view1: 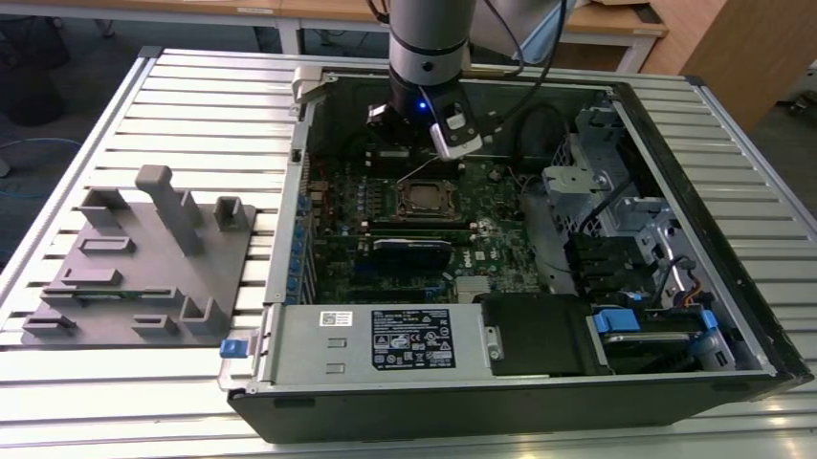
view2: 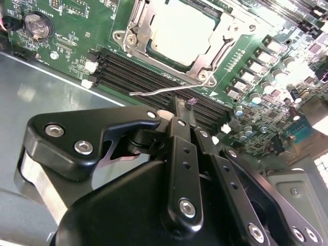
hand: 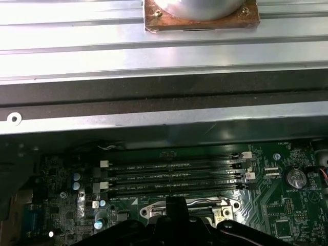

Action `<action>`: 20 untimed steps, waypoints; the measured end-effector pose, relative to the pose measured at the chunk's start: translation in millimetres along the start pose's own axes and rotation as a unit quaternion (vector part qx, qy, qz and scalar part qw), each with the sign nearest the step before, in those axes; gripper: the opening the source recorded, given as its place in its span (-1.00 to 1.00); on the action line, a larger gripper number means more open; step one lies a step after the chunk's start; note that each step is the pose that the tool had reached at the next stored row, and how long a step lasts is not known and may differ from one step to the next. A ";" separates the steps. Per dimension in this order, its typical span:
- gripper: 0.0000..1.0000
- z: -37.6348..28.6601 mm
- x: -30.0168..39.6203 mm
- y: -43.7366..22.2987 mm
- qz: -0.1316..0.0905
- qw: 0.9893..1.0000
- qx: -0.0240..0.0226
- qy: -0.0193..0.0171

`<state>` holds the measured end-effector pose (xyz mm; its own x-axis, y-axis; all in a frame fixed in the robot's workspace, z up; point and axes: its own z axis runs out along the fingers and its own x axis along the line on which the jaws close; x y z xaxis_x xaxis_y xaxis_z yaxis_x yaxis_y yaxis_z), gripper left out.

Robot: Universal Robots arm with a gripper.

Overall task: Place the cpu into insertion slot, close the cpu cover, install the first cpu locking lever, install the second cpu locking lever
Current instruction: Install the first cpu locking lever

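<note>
End effector (view2: 182,105) linkage sat closest in the second wrist view, black, with its tip just beside a raised locking lever (view2: 154,93); open or closed could not be told. Cpu (view2: 179,31) lay flat in the insertion slot (view2: 122,37), silver top showing through the window of the cpu cover (view2: 218,51), which was down over it. Locking lever was a thin wire rod with its hooked free end standing off the green circuit board (view2: 66,46) above the black memory slots (view2: 138,69), not latched. Whether the tip touched the rod was unclear. Judged step: seating a locking lever, with placing and cover done; which of the two levers, couldn't say. To do it well, probably press near the hooked end, sweep down and sideways so the rod tucks under its catch, and keep force low. Risks were the rod slipping off, or the tip hitting memory slots or small capacitors (view2: 254,97). Exterior view had the arm (view1: 431,48) inside the open computer case (view1: 511,392) on the slatted desk (view1: 191,105), with a grey fixture block (view1: 141,258) well apart on the exterior view's left.
</note>
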<state>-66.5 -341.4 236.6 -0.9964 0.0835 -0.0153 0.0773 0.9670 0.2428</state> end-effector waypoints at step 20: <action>-0.80 8.0 -4.1 4.2 0.000 1.000 0.000 0.000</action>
<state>-61.8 -335.8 229.9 -0.9964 0.0837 -0.0154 0.0774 0.9670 0.2429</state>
